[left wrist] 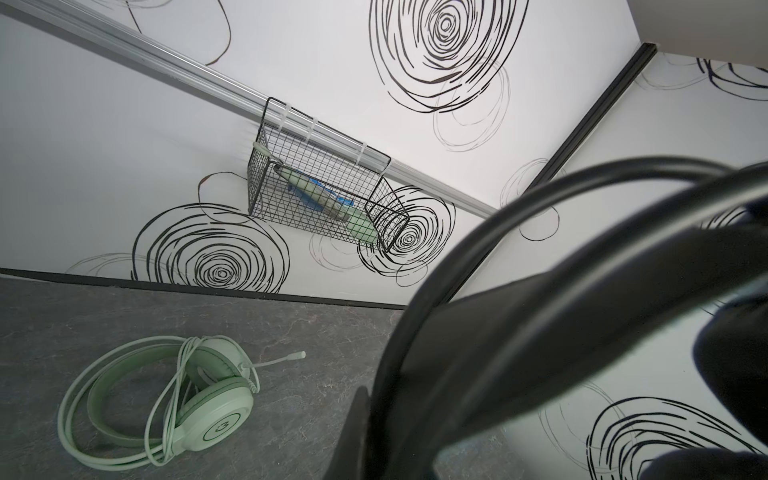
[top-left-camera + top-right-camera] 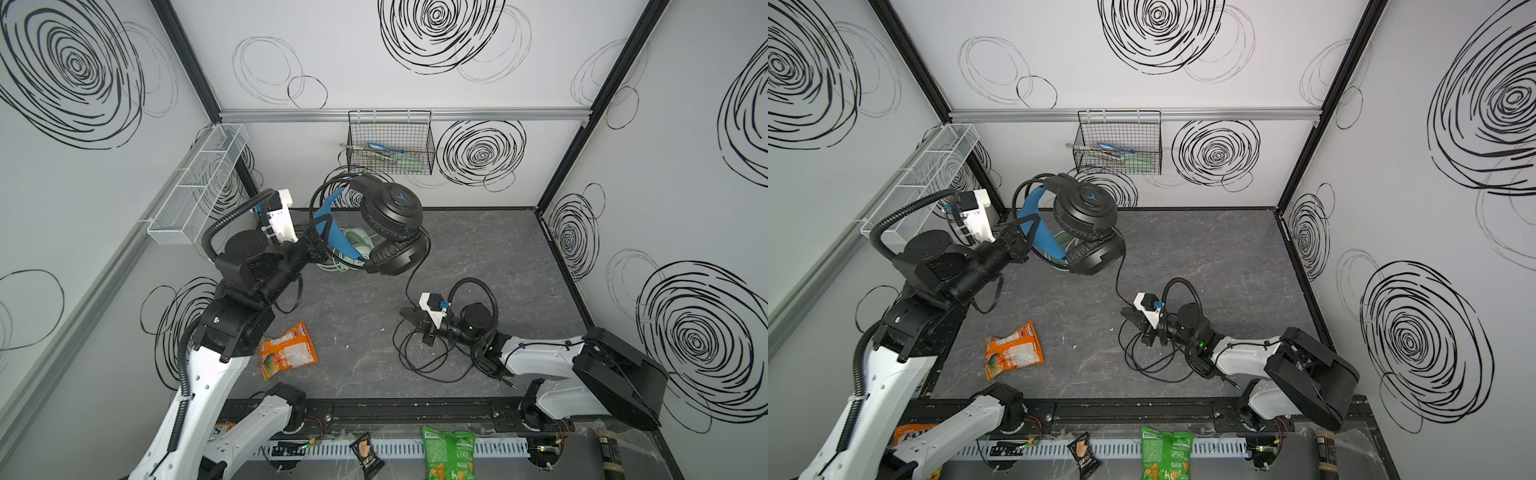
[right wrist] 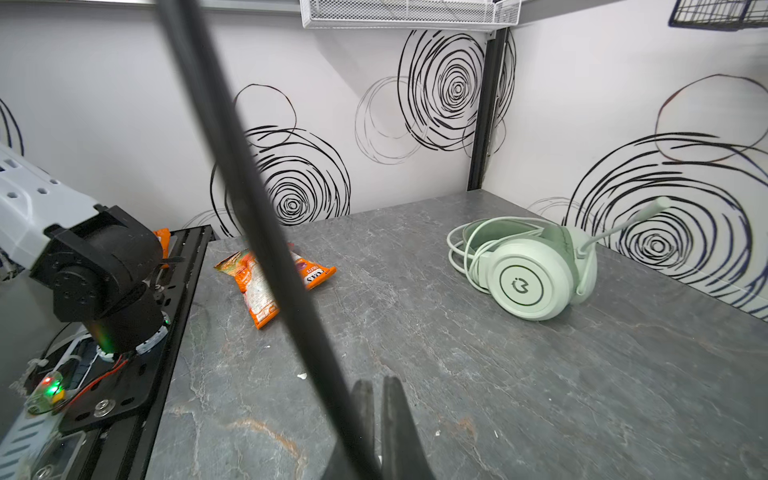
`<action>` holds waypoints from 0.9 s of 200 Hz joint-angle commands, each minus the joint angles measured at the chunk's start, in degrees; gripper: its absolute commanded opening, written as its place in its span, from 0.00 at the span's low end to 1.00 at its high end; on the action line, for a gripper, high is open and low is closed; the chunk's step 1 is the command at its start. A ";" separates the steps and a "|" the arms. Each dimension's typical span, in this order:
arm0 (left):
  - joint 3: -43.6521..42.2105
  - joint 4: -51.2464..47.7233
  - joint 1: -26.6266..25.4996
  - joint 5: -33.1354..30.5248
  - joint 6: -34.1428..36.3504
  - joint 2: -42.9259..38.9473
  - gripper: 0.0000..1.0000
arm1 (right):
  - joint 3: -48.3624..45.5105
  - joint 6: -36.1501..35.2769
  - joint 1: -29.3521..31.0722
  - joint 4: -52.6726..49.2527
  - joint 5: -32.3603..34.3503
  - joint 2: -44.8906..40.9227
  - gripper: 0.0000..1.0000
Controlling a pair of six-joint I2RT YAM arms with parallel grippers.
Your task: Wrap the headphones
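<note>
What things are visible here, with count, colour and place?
over-ear headset with blue-lined headband: one, black, held above the table
thin headset cable: one, black, hanging to table
over-ear headset with mic boom: one, mint-green, on table, back
crinkled snack bag: one, orange, on table
wire basket: one, black, back wall
mesh basket: one, white, left wall
chip bag: one, green, front edge
left gripper: one, black, shut on that headset
right gripper: one, black, shut by cable

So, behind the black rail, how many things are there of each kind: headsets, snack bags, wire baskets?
Headsets: 2, the black headset held up by the left gripper and the mint-green headset lying on the table.
Snack bags: 1, the orange bag.
Wire baskets: 2, the white basket and the black basket.
Total: 5.
</note>
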 commanded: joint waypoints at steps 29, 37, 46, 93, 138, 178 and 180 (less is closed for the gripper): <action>-1.63 5.35 2.73 -10.61 9.86 -0.63 0.00 | 3.66 -8.49 1.26 -31.88 24.98 -16.78 0.00; -2.56 5.56 2.96 -12.83 11.81 -0.54 0.00 | 4.67 -10.27 1.22 -35.30 29.36 -19.34 0.00; -3.70 6.06 3.23 -14.41 13.48 -0.24 0.00 | 5.56 -14.23 1.23 -37.45 32.51 -22.11 0.00; -8.36 6.75 3.49 -22.03 20.25 1.74 0.00 | 16.51 -22.88 2.60 -46.67 39.07 -25.30 0.00; -12.78 7.39 2.53 -26.68 25.61 2.55 0.00 | 28.02 -36.88 15.76 -49.28 48.06 -19.22 0.00; -14.92 6.46 -0.80 -21.88 28.20 2.80 0.00 | 38.59 -42.77 20.78 -54.11 49.45 -12.95 0.00; -15.01 6.35 -1.01 -21.40 28.22 2.78 0.00 | 38.76 -42.87 20.75 -54.27 49.47 -12.80 0.00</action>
